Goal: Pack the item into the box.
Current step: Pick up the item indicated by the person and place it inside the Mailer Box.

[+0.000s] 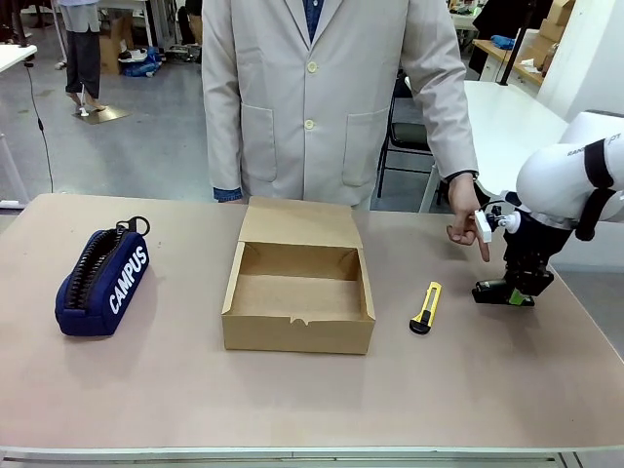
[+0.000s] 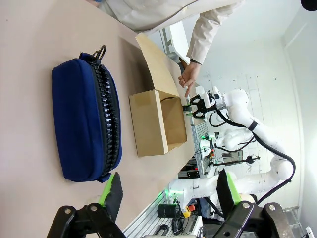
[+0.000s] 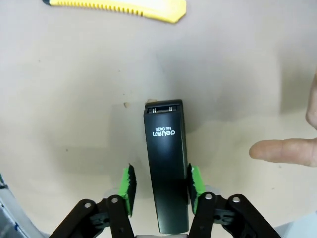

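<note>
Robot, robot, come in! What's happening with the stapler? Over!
Left gripper open, near the pouch. Right gripper closing, straddling the stapler on the table. Box open, empty. Utility knife lies between stapler and box.

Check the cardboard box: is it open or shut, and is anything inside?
Open and empty. The box has its flap lid raised at the far side, and its bare cardboard floor shows.

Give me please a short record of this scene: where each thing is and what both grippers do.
stapler: flat on the table, right of the box
right gripper: closing, low, one finger on each side of the stapler
left gripper: open, holds nothing, near the pouch
box: middle of the table, lid open
knife: on the table between box and stapler
pouch: left of the box
person's hand: points down beside the stapler
</note>
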`<state>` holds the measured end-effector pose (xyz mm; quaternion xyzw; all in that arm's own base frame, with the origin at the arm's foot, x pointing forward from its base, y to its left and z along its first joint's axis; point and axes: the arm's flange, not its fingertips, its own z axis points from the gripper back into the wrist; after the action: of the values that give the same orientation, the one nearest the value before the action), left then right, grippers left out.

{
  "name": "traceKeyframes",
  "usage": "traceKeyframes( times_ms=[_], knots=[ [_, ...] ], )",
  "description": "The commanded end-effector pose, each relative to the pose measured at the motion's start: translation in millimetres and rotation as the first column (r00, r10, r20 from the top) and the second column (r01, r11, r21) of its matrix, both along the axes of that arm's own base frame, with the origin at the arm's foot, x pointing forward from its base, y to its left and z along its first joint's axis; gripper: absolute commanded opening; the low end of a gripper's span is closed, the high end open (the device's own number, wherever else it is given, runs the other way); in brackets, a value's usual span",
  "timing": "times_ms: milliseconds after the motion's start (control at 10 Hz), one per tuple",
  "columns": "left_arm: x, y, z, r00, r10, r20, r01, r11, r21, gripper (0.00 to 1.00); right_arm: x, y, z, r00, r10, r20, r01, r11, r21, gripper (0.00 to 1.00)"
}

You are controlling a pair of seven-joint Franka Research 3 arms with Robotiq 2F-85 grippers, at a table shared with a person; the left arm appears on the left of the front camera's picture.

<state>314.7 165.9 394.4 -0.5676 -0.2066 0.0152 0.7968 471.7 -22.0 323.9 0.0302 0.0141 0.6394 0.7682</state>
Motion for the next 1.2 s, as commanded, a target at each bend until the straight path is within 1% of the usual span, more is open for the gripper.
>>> traceKeyframes(
  times_ms=[0,400,600,700,800,900,1000,1100],
  knots=[
    [1,0,2,1.0,-0.002,0.028,0.002,1.0,-0.013,1.0,6,1,1,1.0,-0.011,-0.013,0.011,1.0,-0.027,0.0],
    [1,0,2,1.0,-0.002,0.028,0.002,1.0,-0.013,1.0,5,-3,2,1.0,-0.018,-0.014,0.018,0.999,-0.036,0.0],
    [1,0,2,1.0,-0.002,0.028,0.002,1.0,-0.013,1.0,-4,-9,17,0.999,-0.035,-0.014,0.034,0.998,-0.057,0.0],
    [1,0,2,1.0,-0.002,0.028,0.002,1.0,-0.013,1.0,-24,-16,46,0.997,-0.074,-0.014,0.073,0.993,-0.088,0.0],
    [1,0,2,1.0,-0.002,0.028,0.002,1.0,-0.013,1.0,-53,-26,84,0.993,-0.115,0.003,0.115,0.99,-0.084,0.0],
    [1,0,2,1.0,-0.002,0.028,0.002,1.0,-0.013,1.0,-84,-35,120,0.985,-0.167,0.036,0.168,0.985,-0.045,0.0],
    [1,0,2,1.0,-0.002,0.028,0.002,1.0,-0.013,1.0,-108,-39,148,0.969,-0.243,0.035,0.243,0.97,0.016,0.0],
    [1,0,2,1.0,-0.002,0.028,0.002,1.0,-0.013,1.0,-124,-38,166,0.943,-0.329,0.043,0.328,0.944,0.043,0.0]
  ],
)
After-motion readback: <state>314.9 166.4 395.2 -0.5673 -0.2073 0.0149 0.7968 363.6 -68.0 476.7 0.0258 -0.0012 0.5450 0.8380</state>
